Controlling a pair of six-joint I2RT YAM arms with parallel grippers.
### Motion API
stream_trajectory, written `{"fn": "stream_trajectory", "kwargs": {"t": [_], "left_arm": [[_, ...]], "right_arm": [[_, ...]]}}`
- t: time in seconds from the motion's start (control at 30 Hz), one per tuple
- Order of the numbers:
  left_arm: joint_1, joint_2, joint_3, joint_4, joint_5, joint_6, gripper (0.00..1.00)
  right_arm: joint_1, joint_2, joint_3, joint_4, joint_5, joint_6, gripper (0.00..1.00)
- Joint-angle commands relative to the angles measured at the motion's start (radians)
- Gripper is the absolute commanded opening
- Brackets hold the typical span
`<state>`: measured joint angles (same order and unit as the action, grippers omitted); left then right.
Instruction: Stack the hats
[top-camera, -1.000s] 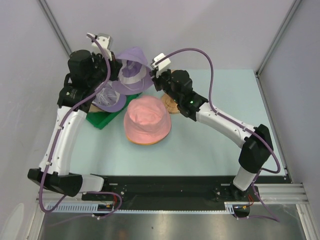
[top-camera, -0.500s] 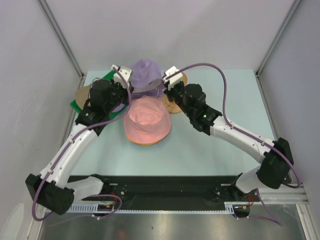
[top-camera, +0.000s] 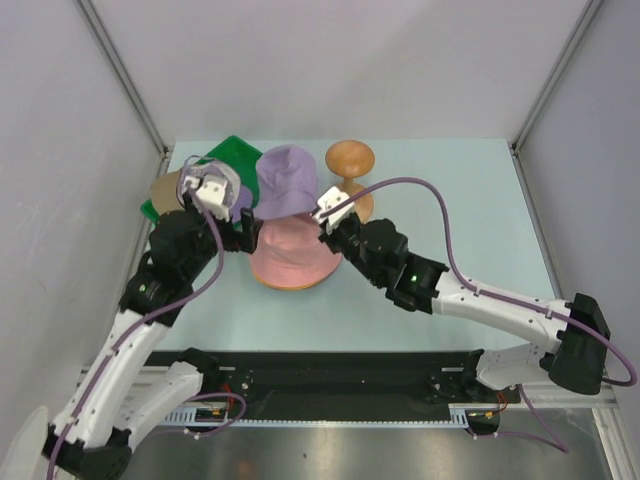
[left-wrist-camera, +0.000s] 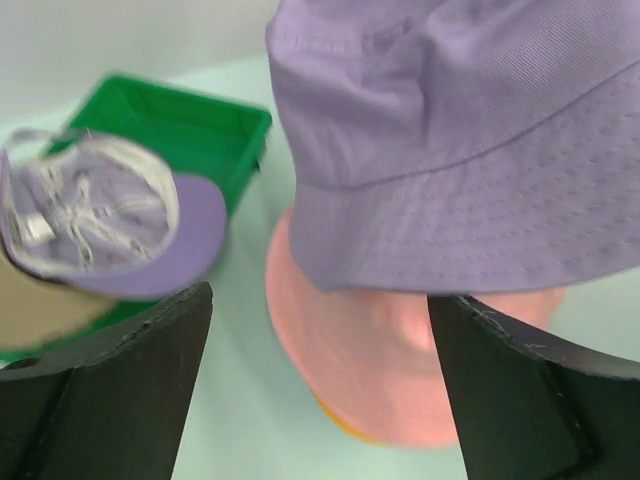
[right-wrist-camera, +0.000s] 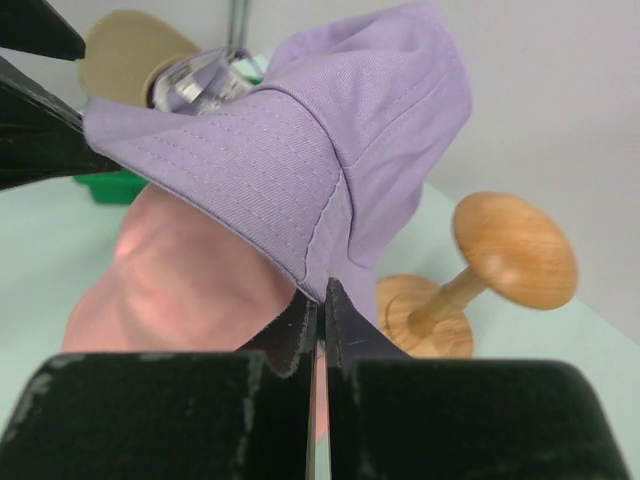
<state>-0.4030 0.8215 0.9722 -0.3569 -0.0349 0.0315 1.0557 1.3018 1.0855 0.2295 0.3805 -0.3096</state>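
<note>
Right arm lies low and long from its base at the near right, forearm running left across the table (top-camera: 450, 200), wrist at the right edge of the stack. Right gripper (right-wrist-camera: 320, 290) is clamped flat on the brim of the lavender hat (top-camera: 288, 180); I see the brim edge pinched at the tips. That hat sits tilted over the crown of the pink hat (top-camera: 290, 255), touching it, brim lifted on my right side. Pink hat is mid-table, with an orange hat (top-camera: 290, 285) under it, only a sliver of rim showing. Left arm comes up the left side, elbow bent, wrist turned right toward the stack. Left gripper (left-wrist-camera: 315, 300) has its fingers spread wide, holding nothing, and the lavender hat's brim is just ahead of them. Left of it an upturned purple hat (left-wrist-camera: 100, 225) shows its pale lining, resting on a green tray (left-wrist-camera: 190, 130) and a tan cap (top-camera: 165, 188). Wooden stand (top-camera: 350, 160) is upright behind the right wrist, apart from the hats.
</note>
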Motion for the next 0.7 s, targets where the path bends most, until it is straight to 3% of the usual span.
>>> {"fn": "stream_trajectory", "kwargs": {"t": [0.0, 0.23, 0.4, 0.5, 0.67], "left_arm": [[-0.005, -0.192, -0.065, -0.189, -0.008, -0.232, 0.95], [-0.003, -0.438, -0.154, -0.313, 0.11, -0.523, 0.96], [-0.003, -0.411, -0.213, -0.286, 0.096, -0.778, 0.99], [-0.003, -0.372, -0.245, -0.174, 0.096, -0.875, 1.0], [0.038, -0.384, -0.331, 0.039, 0.142, -1.013, 0.96]], "right_arm": [[0.102, -0.022, -0.051, 0.002, 0.118, -0.016, 0.0], [0.237, -0.016, -0.151, 0.054, 0.361, -0.003, 0.0], [0.317, -0.004, -0.209, 0.091, 0.506, -0.014, 0.0], [0.371, -0.001, -0.248, 0.129, 0.607, -0.026, 0.0], [0.406, 0.001, -0.276, 0.114, 0.649, 0.035, 0.0]]}}
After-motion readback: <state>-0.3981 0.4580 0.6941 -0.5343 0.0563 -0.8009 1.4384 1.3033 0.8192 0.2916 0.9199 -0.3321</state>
